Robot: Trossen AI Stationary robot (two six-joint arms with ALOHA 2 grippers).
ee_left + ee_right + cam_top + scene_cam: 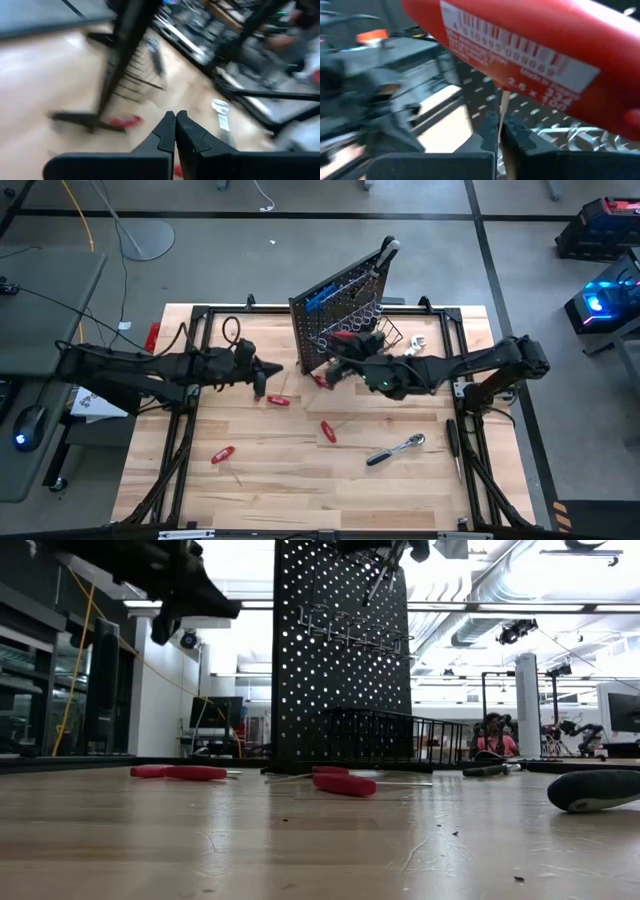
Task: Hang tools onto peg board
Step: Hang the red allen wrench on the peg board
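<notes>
The black peg board (pixel 335 310) stands upright at the table's far middle, with wire hooks and a wire basket (pixel 385 335) at its base. A blue T-handle key (pixel 318 298) hangs on it. My right gripper (pixel 343 356) is at the board's face, shut on a red-handled screwdriver (pixel 520 45). My left gripper (pixel 264 376) is shut and empty, above the table to the left of the board; it also shows in its own wrist view (pixel 175 127). My right gripper pinches the screwdriver's thin metal shaft (pixel 503 106) between its two fingers, just below the red handle (pixel 347 336). The handle stands beyond the fingertips, and the tool is lifted clear of the table, close to the board's hooks.
On the table lie several red-handled screwdrivers (pixel 277 400) (pixel 328 430) (pixel 222 454), a chrome ratchet (pixel 397 448), a black-handled screwdriver (pixel 452 442) near the right rail and a silver wrench (pixel 418 343) right of the basket. A person (pixel 493 735) sits in the room behind.
</notes>
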